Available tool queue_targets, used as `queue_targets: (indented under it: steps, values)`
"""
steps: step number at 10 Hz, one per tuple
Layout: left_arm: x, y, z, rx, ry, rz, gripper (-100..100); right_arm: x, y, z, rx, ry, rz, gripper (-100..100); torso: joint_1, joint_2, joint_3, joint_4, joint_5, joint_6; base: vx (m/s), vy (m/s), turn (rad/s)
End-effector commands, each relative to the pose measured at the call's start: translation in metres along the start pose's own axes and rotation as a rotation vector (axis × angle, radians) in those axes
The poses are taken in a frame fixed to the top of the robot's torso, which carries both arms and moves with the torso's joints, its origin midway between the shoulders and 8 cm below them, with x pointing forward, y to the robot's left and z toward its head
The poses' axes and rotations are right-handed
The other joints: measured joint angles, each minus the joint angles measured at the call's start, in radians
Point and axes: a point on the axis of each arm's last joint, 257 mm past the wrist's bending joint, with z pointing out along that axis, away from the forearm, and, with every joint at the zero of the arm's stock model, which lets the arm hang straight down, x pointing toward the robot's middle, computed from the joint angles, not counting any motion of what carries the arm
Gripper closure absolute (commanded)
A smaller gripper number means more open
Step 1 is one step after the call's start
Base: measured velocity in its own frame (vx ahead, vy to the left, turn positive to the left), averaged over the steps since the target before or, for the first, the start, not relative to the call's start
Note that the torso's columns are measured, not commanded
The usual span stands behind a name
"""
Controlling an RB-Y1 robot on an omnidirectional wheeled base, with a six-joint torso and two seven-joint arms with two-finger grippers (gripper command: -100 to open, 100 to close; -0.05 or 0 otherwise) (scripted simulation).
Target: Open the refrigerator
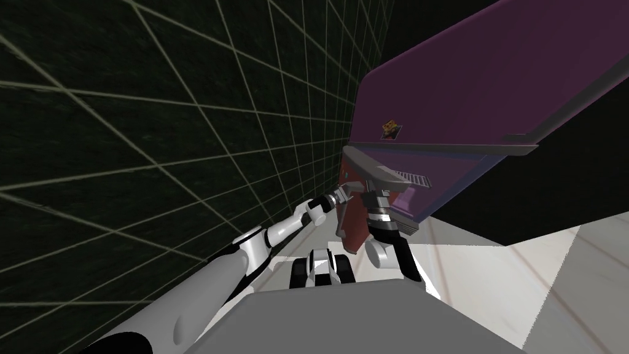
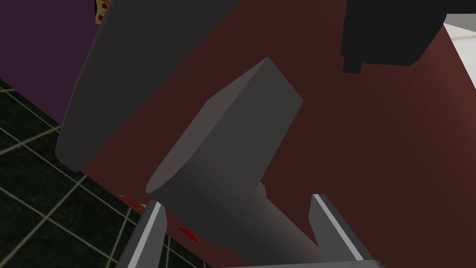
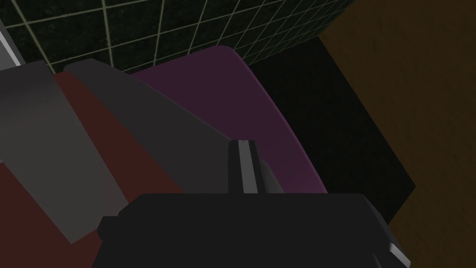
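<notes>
Left pincer [image 2: 237, 201] gapes wide, two fingers [image 2: 333, 223] astride one grey handle [image 2: 232, 135] on dark red door [image 2: 381, 139].

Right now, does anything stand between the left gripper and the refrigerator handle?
Nothing visible does. The grey handle sits between the open fingers of the left gripper, in front of the dark red door. Neither finger seems to press it yet.

The refrigerator [image 1: 467, 80] runs off-frame (its sticker [image 1: 390, 130], perhaps a magnet, illegible).
</notes>
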Motion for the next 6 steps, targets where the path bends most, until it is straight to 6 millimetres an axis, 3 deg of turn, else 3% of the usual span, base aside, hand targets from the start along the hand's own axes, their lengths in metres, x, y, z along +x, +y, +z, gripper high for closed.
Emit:
queue_targets:
  steps: [1,2,3,4,6]
  values:
    - [-0.004,-0.012,-0.003,0.016,-0.002,0.016,100,0.001,-0.001,0.0,0.003,0.002,0.002,0,-0.003,0.0,0.0,0.0,-0.001,0.002,-0.006,-0.019,-0.013]
    - [-0.004,-0.012,-0.003,0.015,-0.002,0.011,100,0.003,-0.001,0.0,0.003,0.005,0.004,0,-0.001,0.0,0.0,0.0,-0.001,0.002,0.001,-0.025,-0.005]
    - [-0.017,-0.028,-0.015,0.04,-0.021,0.025,100,0.004,-0.002,0.001,0.004,0.007,0.006,0,0.002,-0.002,-0.001,-0.001,0.0,0.002,0.084,0.178,-0.381]
    - [-0.017,-0.028,-0.015,0.039,-0.02,0.007,100,0.008,-0.002,0.002,0.004,0.014,0.01,0,0.014,-0.006,-0.003,-0.002,0.002,0.001,0.091,0.239,-0.368]
    - [-0.016,-0.028,-0.015,0.038,-0.019,0.012,100,0.013,-0.001,0.003,-0.001,0.024,0.018,0,0.006,-0.002,-0.002,-0.002,0.001,-0.003,0.018,0.068,0.02]
